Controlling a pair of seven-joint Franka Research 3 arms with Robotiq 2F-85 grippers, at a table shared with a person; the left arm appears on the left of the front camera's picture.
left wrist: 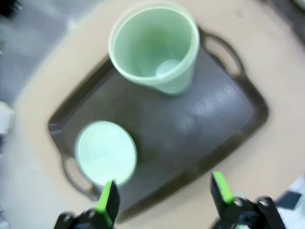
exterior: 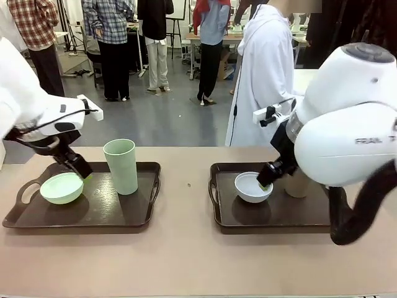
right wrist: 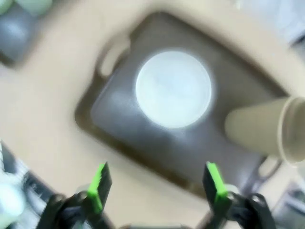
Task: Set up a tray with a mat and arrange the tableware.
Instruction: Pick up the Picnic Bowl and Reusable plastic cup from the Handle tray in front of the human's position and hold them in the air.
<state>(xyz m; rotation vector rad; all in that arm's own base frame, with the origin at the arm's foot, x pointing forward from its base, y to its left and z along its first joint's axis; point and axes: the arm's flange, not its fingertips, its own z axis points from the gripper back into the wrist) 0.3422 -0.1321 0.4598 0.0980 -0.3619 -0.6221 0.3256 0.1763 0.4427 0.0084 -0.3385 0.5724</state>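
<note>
The pale green bowl (exterior: 62,188) and tall green cup (exterior: 121,166) share the left dark brown handled tray (exterior: 124,214). The white bowl (exterior: 253,187) and tall brown cup (exterior: 299,185) share the right tray (exterior: 291,216), seemingly paired by colour as two settings. The left gripper (left wrist: 164,188) and right gripper (right wrist: 157,183) hover released and empty near their bowls.

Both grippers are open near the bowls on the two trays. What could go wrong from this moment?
1. The open left gripper hangs well above the pale green bowl; a careless move could push it or tip the tall green cup nearby.
2. The right gripper is high over the white bowl, and the tall brown cup stands beside it; a swing might knock it over.
</note>
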